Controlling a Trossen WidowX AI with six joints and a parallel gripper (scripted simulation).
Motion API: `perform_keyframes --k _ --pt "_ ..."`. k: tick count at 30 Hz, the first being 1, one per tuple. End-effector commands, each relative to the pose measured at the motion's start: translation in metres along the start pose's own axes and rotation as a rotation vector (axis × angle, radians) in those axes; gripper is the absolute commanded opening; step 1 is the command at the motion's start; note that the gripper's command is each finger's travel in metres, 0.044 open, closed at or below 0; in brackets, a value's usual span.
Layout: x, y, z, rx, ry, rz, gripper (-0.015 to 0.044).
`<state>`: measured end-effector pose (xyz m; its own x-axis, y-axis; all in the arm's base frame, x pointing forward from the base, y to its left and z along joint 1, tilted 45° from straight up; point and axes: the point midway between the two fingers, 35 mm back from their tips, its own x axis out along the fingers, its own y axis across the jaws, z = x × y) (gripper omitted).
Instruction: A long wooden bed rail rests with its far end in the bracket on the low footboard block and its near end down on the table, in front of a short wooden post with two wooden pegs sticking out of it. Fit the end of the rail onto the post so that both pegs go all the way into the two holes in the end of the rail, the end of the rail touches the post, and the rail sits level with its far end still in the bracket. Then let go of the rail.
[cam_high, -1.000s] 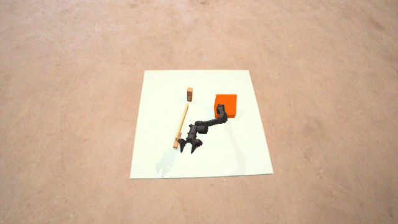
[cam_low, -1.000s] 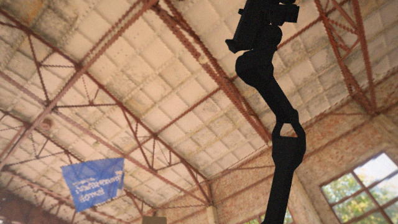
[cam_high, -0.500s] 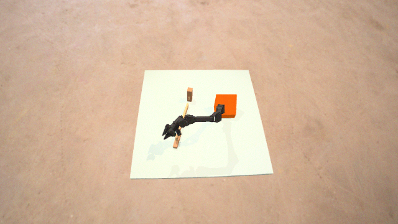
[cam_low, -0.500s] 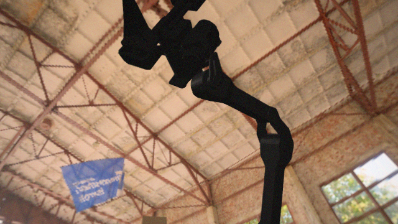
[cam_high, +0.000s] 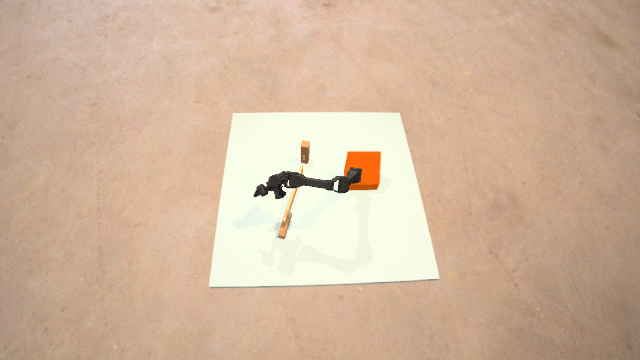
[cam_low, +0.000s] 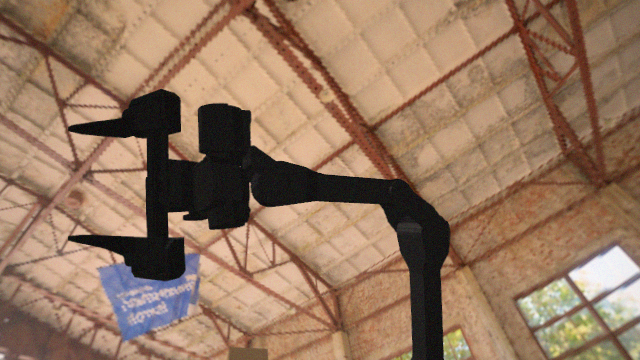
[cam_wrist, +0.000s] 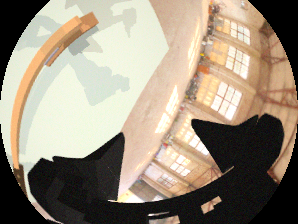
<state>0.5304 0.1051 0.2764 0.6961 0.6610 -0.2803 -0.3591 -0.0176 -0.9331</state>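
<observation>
The wooden rail (cam_high: 292, 199) (cam_wrist: 21, 95) has its far end at the low footboard block (cam_high: 283, 233) (cam_wrist: 90, 21). Its near end is low in front of the short brown post (cam_high: 305, 151). Small pegs show on the post's face toward the rail. The fit of the rail in the bracket is too small to make out. My gripper (cam_low: 69, 183) (cam_wrist: 158, 129) is open and empty. It is high above the table, its fingers one above the other and pointing sideways. In the top view the arm crosses over the rail and hides a short stretch near the post end.
An orange box (cam_high: 370, 165) stands to the right on the pale table top (cam_high: 400, 250), with the arm's base at it. The arm reaches left from there, and its shadows fall on the table. A tan block top (cam_low: 248, 354) shows at the bottom of the exterior view.
</observation>
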Motion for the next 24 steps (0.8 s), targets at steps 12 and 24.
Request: perform_keyframes --k 12,24 --pt "-0.027 0.213 -0.057 0.498 0.056 0.538 0.044" --pt "-0.103 0.353 -0.027 0.983 -0.011 0.944 0.044"
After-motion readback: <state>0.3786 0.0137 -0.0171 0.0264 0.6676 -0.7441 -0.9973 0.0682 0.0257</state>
